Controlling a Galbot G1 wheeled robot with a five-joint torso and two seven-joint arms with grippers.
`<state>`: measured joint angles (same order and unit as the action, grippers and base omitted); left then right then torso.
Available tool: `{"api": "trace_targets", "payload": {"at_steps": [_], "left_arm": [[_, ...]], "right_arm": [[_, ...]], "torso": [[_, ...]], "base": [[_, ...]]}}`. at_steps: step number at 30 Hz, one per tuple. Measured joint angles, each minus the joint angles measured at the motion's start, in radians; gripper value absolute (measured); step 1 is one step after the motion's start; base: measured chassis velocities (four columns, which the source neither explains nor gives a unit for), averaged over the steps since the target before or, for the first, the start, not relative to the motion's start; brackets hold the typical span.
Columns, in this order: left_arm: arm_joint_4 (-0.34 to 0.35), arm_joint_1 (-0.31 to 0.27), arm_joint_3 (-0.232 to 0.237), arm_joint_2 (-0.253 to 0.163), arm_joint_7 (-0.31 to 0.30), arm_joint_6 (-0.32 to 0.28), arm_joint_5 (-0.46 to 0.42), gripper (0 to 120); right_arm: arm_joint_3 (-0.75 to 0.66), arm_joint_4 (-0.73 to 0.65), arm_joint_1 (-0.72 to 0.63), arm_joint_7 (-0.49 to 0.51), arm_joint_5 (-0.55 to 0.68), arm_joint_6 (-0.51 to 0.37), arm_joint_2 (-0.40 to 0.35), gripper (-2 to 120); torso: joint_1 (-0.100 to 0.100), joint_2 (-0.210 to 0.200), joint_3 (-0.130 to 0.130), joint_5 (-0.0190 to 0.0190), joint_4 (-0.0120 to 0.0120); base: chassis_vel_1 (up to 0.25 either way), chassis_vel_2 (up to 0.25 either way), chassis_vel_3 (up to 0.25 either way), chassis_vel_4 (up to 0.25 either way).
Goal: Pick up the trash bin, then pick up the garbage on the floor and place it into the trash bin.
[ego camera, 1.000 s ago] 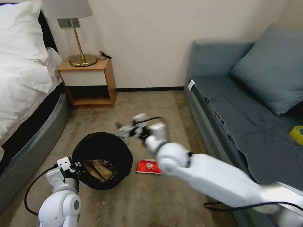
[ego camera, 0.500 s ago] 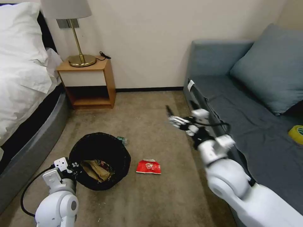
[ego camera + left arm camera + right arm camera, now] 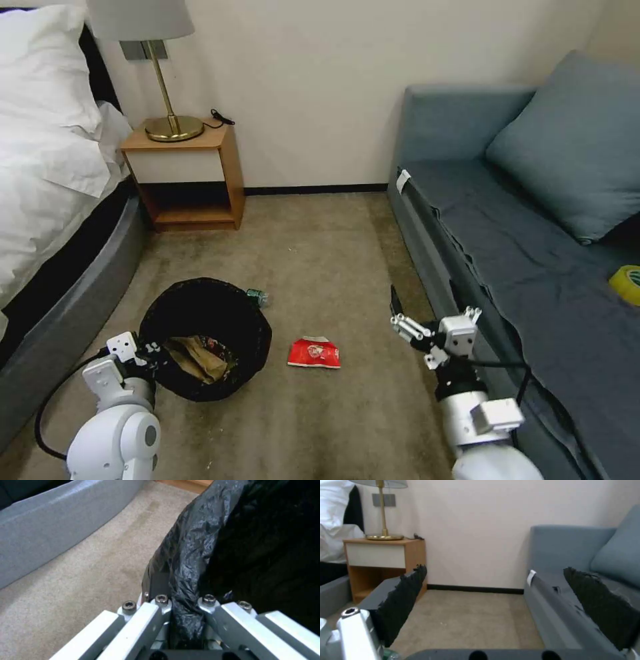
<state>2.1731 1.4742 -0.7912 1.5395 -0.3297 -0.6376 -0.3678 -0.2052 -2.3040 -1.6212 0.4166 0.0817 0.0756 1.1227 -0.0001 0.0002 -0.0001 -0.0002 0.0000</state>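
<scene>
The trash bin (image 3: 207,313), round and lined with a black bag, stands on the carpet at lower left. My left gripper (image 3: 151,349) is shut on its left rim; the left wrist view shows the crinkly bag (image 3: 213,545) pinched in that gripper (image 3: 185,610). A tan paper bag (image 3: 197,357) and a dark wrapper (image 3: 217,346) lie inside. A clear bottle with a green label (image 3: 258,297) lies just behind the bin. A red snack packet (image 3: 314,352) lies on the floor to its right. My right gripper (image 3: 399,313) hangs open and empty by the sofa front, its black pads (image 3: 403,597) wide apart.
A grey sofa (image 3: 533,253) with a cushion fills the right side, with a yellow tape roll (image 3: 627,283) on the seat. A wooden nightstand (image 3: 187,175) with a brass lamp stands at the back wall. The bed (image 3: 47,200) runs along the left.
My right arm has swung from near the bin to the right and drawn back low beside the sofa. The left gripper and bin have shifted slightly left.
</scene>
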Motion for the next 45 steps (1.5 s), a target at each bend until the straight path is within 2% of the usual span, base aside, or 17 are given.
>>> {"api": "trace_targets", "payload": {"at_steps": [10,21,27,32,35,36,40,41,43,45], "left_arm": [[0.009,0.008,-0.002,0.006,0.000,0.003,-0.001,3],[0.005,0.009,-0.002,0.010,0.000,0.006,0.000,3],[0.000,0.005,0.000,0.012,0.000,0.007,0.001,3],[-0.001,0.004,-0.001,0.012,0.000,0.007,0.001,3],[-0.001,0.007,-0.004,0.012,0.000,0.009,0.001,3],[-0.001,0.007,-0.004,0.012,0.000,0.009,0.001,3],[0.000,0.011,-0.009,0.016,0.000,0.015,0.001,3],[0.000,0.011,-0.009,0.016,0.000,0.015,0.001,3],[0.002,0.014,-0.010,0.018,0.000,0.018,0.002,3],[0.006,0.016,-0.014,0.019,0.000,0.018,0.002,3]], "right_arm": [[0.017,0.021,0.023,-0.014,0.003,0.016,-0.004,100],[0.026,0.039,0.052,-0.015,0.013,0.010,-0.020,100],[0.045,0.070,0.137,-0.031,0.057,-0.018,-0.071,100],[0.104,0.161,0.283,-0.055,0.155,-0.032,-0.140,100],[0.203,0.323,0.508,-0.109,0.270,-0.017,-0.203,100],[0.203,0.323,0.508,-0.109,0.270,-0.017,-0.203,100],[0.473,0.494,0.850,-0.177,0.457,-0.037,-0.252,100],[0.473,0.494,0.850,-0.177,0.457,-0.037,-0.252,100],[0.630,0.584,1.008,-0.231,0.496,-0.034,-0.256,100],[0.747,0.652,1.092,-0.286,0.514,-0.032,-0.254,100]], "torso": [[0.000,0.000,0.000,0.0002,0.0001],[0.000,0.000,0.000,0.0002,0.0000],[0.000,0.000,0.000,0.0002,0.0000],[0.000,0.000,0.000,0.0003,-0.0003],[0.000,0.000,0.000,0.0004,-0.0003],[0.000,0.000,0.000,0.0004,-0.0003],[0.000,0.000,0.000,0.0006,0.0003],[0.000,0.000,0.000,0.0006,0.0003],[0.000,0.000,0.000,-0.0008,0.0006],[0.000,0.000,0.000,0.0006,0.0003]], "base": [[-0.022,0.013,0.019,-0.012],[-0.159,0.137,0.150,-0.155],[-0.072,0.082,0.080,-0.069],[0.000,0.000,0.000,0.000],[0.000,0.000,0.000,0.000],[0.000,0.000,0.000,0.000],[0.000,0.000,0.000,0.000],[0.000,0.000,0.000,0.000],[0.000,0.000,0.000,0.000],[0.000,0.000,0.000,0.000]]}}
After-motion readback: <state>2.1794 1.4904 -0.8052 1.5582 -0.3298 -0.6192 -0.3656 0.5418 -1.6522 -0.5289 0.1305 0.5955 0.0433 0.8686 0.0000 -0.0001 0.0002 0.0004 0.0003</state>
